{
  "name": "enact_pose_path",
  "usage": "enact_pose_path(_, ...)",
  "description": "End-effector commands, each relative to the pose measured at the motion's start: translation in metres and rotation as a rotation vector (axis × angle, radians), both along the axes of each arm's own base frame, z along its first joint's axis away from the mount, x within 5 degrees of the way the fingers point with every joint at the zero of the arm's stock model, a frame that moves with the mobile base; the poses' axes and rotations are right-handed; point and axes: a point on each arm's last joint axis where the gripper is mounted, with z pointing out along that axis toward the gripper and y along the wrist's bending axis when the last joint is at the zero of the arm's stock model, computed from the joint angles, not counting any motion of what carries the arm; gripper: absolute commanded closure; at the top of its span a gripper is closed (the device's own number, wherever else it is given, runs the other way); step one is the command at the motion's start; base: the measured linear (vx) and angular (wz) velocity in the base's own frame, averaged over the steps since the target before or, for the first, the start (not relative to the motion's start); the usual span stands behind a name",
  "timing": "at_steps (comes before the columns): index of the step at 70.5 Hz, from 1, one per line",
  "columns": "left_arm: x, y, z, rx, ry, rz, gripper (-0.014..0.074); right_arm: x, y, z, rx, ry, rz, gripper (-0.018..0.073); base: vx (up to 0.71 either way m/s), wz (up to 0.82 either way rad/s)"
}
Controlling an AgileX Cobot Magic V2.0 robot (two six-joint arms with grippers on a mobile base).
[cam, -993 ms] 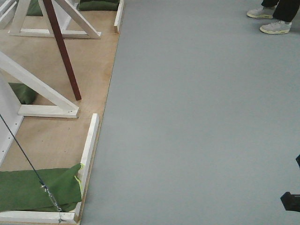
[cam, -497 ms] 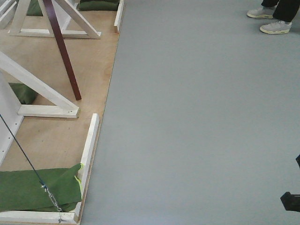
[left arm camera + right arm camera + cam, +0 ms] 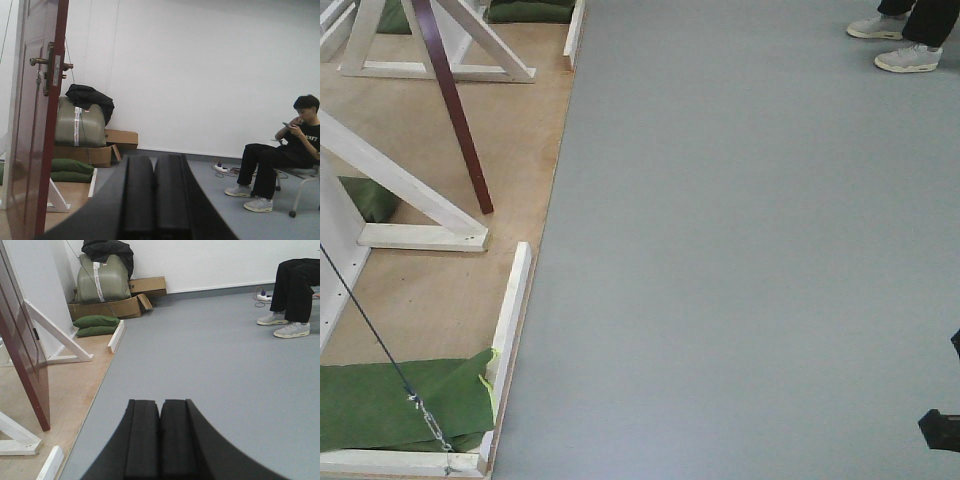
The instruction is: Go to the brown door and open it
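Left hand [image 3: 154, 200] is closed, pads together, gripping nothing; my right hand [image 3: 160, 440] matches it. Both sit right of the brown door [image 3: 35, 150], well apart from it, its latch edge toward me. Step in hand, by my judgement: approach. Next move: drive toward the door, open one hand, reach its brass lever handle [image 3: 39, 61].

Open grey floor [image 3: 210, 355] stretches ahead and to the right of the right pincer [image 3: 160, 404], while the brown door [image 3: 22, 350] and white braces [image 3: 57, 335] stand near on its left, cardboard boxes [image 3: 107, 306] far ahead left, a seated person [image 3: 292, 287] far ahead right.
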Motion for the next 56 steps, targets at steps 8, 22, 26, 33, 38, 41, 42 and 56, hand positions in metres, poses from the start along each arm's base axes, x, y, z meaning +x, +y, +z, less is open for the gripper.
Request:
enact_pose_path(8,-0.0032,0.0003,0.0013,-0.017,-0.087,-0.004,0.0586,0.0004,-0.0009,0.0069,-0.013,-0.086,-0.009,0.0559,0.0,0.0)
enact_pose_path(22,-0.0032,0.0003,0.0013,-0.017,-0.087,-0.004,0.0586,0.0004,-0.0009,0.0069,-0.013,-0.086,-0.009,0.0559,0.0,0.0)
enact_pose_path(26,-0.0032,0.0003,0.0013,-0.017,-0.087,-0.004,0.0586,0.0004,-0.0009,0.0069,-0.013,-0.086,-0.009,0.0559,0.0,0.0)
enact_pose_path(33,-0.0032,0.0003,0.0013,-0.017,-0.087,-0.004,0.0586,0.0004,-0.0009,0.0069,-0.013,-0.086,-0.009,0.0559,0.0,0.0)
enact_pose_path(38,-0.0032,0.0003,0.0013,-0.017,-0.087,-0.004,0.0586,0.0004,-0.0009,0.0069,-0.013,-0.086,-0.009,0.0559,0.0,0.0)
enact_pose_path(41,-0.0032,0.0003,0.0013,-0.017,-0.087,-0.004,0.0586,0.0004,-0.0009,0.0069,-0.013,-0.086,-0.009,0.0559,0.0,0.0)
enact_pose_path(42,-0.0032,0.0003,0.0013,-0.017,-0.087,-0.004,0.0586,0.0004,-0.0009,0.0069,-0.013,-0.086,-0.009,0.0559,0.0,0.0)
enact_pose_path(56,-0.0032,0.0003,0.0013,-0.017,-0.087,-0.004,0.0586,0.0004,-0.0009,0.0069,-0.013,-0.086,-0.009,0.0559,0.0,0.0)
